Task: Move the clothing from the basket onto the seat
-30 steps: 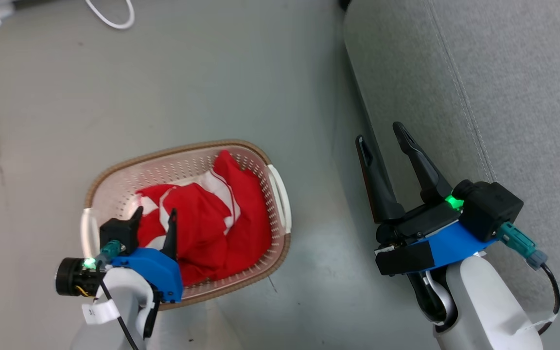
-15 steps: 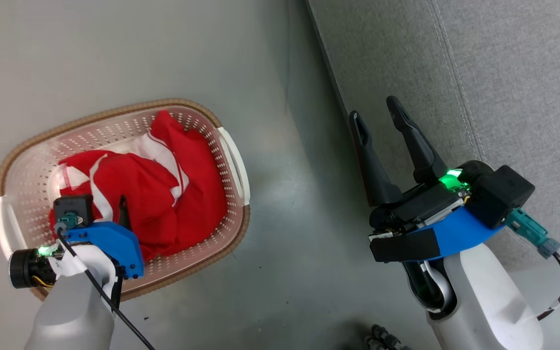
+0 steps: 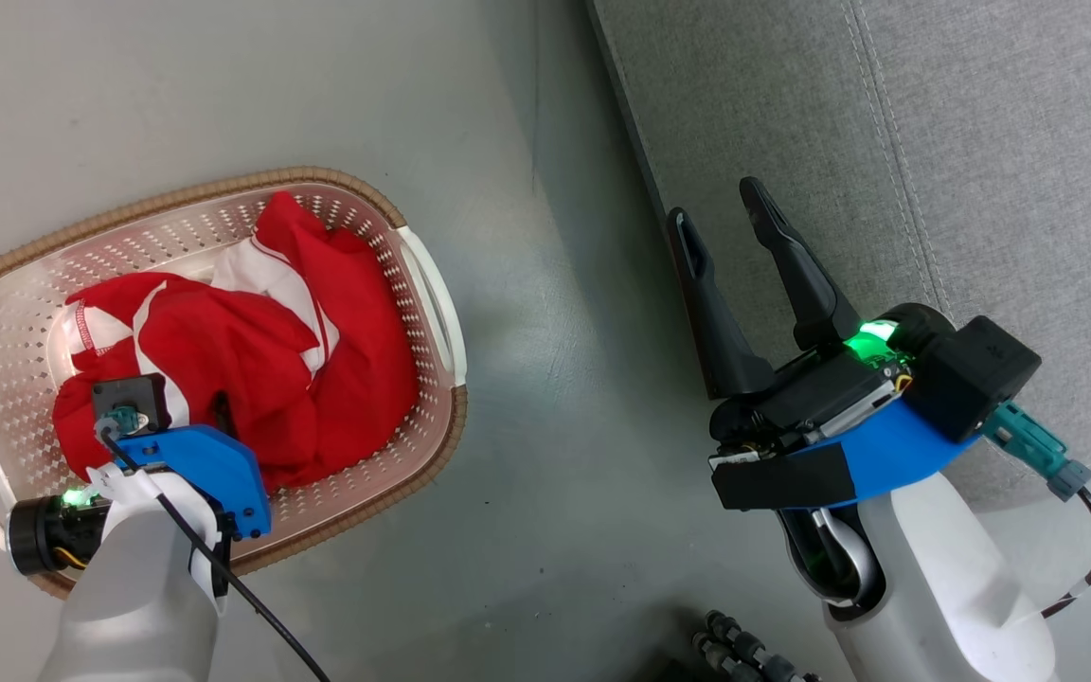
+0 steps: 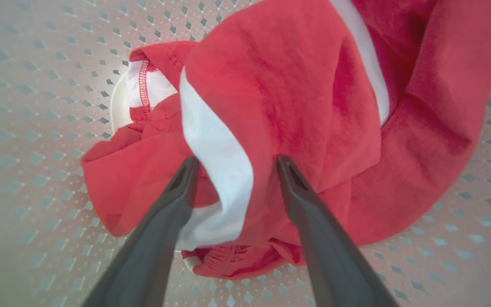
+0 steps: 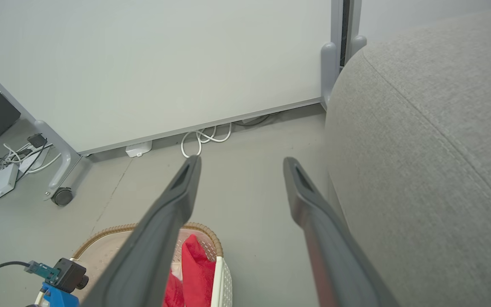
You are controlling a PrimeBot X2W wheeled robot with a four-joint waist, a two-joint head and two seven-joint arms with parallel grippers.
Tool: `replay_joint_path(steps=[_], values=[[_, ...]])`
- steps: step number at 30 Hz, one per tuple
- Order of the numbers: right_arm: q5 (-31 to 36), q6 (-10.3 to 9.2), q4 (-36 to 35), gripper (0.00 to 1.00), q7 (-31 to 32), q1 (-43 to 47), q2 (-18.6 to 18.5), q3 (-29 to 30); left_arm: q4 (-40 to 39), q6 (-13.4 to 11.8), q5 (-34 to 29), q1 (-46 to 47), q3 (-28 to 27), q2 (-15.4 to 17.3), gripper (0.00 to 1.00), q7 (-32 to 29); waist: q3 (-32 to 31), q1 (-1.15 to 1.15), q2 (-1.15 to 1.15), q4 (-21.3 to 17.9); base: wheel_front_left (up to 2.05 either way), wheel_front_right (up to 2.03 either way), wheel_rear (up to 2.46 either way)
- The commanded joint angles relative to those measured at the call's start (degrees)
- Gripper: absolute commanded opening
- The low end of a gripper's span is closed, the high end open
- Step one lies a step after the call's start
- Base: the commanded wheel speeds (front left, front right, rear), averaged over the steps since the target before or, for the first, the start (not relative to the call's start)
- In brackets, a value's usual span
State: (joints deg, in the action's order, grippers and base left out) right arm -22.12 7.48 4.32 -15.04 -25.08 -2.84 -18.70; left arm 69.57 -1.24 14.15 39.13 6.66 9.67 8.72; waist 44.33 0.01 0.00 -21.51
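Grey floor [image 3: 508,95]; basket [image 3: 223,185] near the seat [image 3: 981,142]. Left hand [image 4: 237,160], released, straddles a clothing [image 4: 292,106] fold inside the basket: sink deeper, then clench one garment.

A bare strip of floor [image 3: 545,398] lies open between the basket [image 3: 432,284] and the seat [image 3: 934,142]. The basket's perforated walls hem the clothing [image 3: 252,350] on every side, leaving access only from above.
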Motion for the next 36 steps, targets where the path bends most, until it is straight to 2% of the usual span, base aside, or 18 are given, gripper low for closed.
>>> replay_joint_path(steps=[1, 5, 6, 7, 8, 16, 24, 36], values=[[-0.28, 0.02, -0.34, 1.00, -0.20, -0.82, -0.08, -0.15, 0.47, 0.22, 0.48, 0.88, 0.25, -0.06, 1.00, -0.38, 0.18, -0.01, 0.00, -0.03, 0.00, 0.00, 0.00], [-0.68, 0.02, -0.37, 1.00, -0.20, -1.08, -0.08, -0.33, 1.10, 0.55, 0.61, 1.53, 0.56, -0.10, 1.00, -0.50, 0.38, -0.01, 0.00, -0.02, 0.00, 0.00, 0.00], [-0.68, 0.03, -0.28, 1.00, -0.20, -1.17, -0.08, -0.34, 1.26, 0.68, 0.71, 1.57, 0.64, -0.12, 0.82, -0.52, 0.41, -0.01, 0.00, -0.01, 0.00, 0.00, 0.00], [-0.68, 0.03, -0.18, 1.00, -0.20, -1.17, -0.08, -0.38, 1.37, 0.87, 0.64, 1.60, 0.83, -0.10, 0.26, -0.42, 0.41, -0.01, 0.00, -0.02, 0.00, 0.00, 0.00], [-0.76, 0.03, -0.08, 1.00, -0.20, -1.15, -0.08, -0.42, 1.47, 1.20, 0.67, 1.65, 0.93, -0.08, 0.00, -0.26, 0.33, -0.01, 0.00, -0.03, 0.00, 0.00, 0.00], [-0.58, 0.03, 0.36, 1.00, -0.21, -1.25, -0.08, -0.10, 2.24, 2.25, 1.19, 2.01, 1.71, -0.37, 0.00, 0.35, -0.59, -0.01, 0.00, 0.23, 0.00, 0.00, 0.00], [1.43, 0.03, 1.64, 1.00, -0.21, -0.07, -0.10, 0.43, 3.11, 3.22, 1.40, 0.76, 2.80, -1.89, 0.00, 1.24, -3.64, -0.01, 0.00, 2.14, 0.00, 0.00, 0.00], [7.27, 0.02, 8.93, 1.00, -0.20, 3.14, -0.13, 3.39, 3.57, 5.37, -1.85, -0.62, 9.24, -6.00, 0.00, 3.90, -17.47, -0.01, 0.00, 8.00, 0.00, 0.00, 0.00]])
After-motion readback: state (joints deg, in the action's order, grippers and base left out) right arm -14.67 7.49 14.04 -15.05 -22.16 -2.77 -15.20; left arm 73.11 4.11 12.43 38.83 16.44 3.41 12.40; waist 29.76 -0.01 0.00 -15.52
